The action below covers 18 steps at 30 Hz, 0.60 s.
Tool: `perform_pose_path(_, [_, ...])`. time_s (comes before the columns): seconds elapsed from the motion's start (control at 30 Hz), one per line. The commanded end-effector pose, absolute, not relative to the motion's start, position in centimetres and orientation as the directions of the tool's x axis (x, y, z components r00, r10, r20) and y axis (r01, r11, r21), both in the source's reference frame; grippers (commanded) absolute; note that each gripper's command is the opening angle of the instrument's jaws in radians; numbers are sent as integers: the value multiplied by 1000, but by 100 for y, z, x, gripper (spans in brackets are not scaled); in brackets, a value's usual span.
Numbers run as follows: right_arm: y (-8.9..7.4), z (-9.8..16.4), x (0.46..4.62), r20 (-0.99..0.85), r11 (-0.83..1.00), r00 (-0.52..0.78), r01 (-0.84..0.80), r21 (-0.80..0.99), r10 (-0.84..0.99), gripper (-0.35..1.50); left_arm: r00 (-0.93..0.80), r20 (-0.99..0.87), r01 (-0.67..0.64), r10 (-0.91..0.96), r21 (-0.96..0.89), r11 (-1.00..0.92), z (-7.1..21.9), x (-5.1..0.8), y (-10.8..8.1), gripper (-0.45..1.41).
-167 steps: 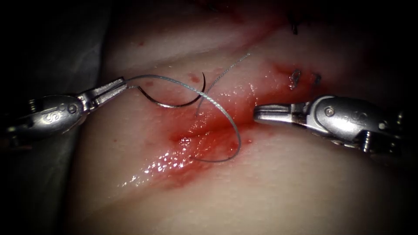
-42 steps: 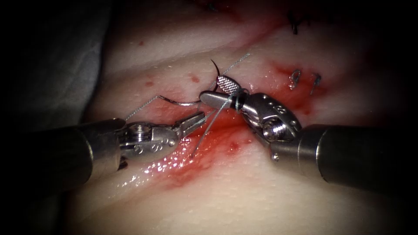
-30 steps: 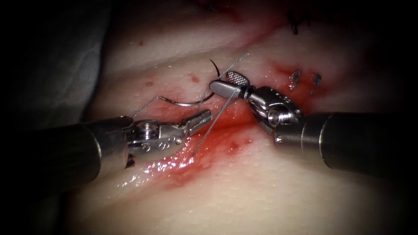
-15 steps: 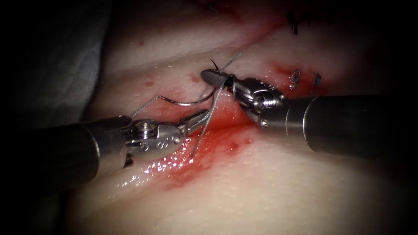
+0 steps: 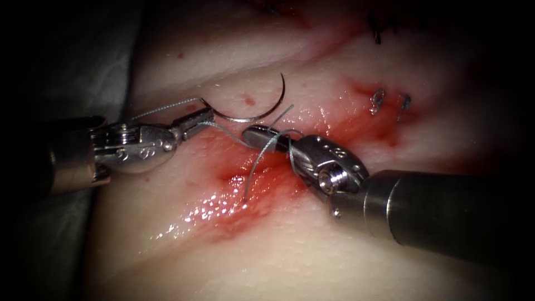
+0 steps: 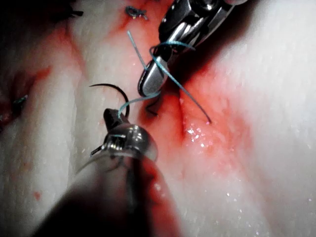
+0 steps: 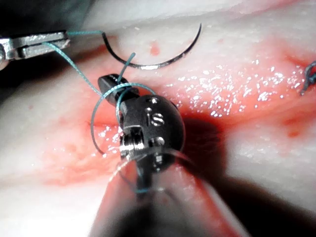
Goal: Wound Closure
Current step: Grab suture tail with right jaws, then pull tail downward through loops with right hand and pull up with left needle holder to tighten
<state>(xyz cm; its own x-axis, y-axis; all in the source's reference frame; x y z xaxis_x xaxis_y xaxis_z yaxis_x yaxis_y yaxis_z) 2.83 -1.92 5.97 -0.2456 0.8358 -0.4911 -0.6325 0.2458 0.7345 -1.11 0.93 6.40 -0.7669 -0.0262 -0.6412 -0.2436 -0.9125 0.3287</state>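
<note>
**Endoscope view: thread looped on my right tool, needle lying free**

Endoscope view, quick pass. My left tool [image 5: 196, 119] has its jaws closed on the thread [image 5: 262, 153], well along from where it joins the needle [image 5: 253, 108]. The needle lies loose on the tissue [image 5: 334, 245], on the upper side of the cut [image 5: 245, 178], curve open upward, held by neither tool, not in the tissue.

My right tool [image 5: 253, 134] sits over the cut with its jaws closed; thread is wrapped around them in a loop. Whether the jaws pinch the short tail, I cannot tell. One strand runs from the loop down into the red fluid [image 5: 223, 206] at the cut.

Right wrist view: same loop around my right tool [image 7: 106, 83], needle [image 7: 158, 61] just beyond it. Left wrist view: my left tool [image 6: 111, 118] clamped on thread [image 6: 163, 69]. Cut ends of thread [image 5: 379, 100] sit farther right.
</note>
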Motion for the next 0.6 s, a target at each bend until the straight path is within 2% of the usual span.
perform_pose_path(0.03, [-208,605,293,-497,259,-229,-635,728,837,-35,-762,-647,-256,-19,327,-910,643,-113,103,-45])
perform_pose_path(0.23, [-231,612,295,-522,306,-175,-640,704,835,-35,-742,-670,-329,19,339,-881,637,-107,180,-45])
perform_pose_path(0.6, [-262,590,296,-597,420,-82,-635,648,798,-35,-751,-658,-362,48,350,-864,677,-124,254,-45])
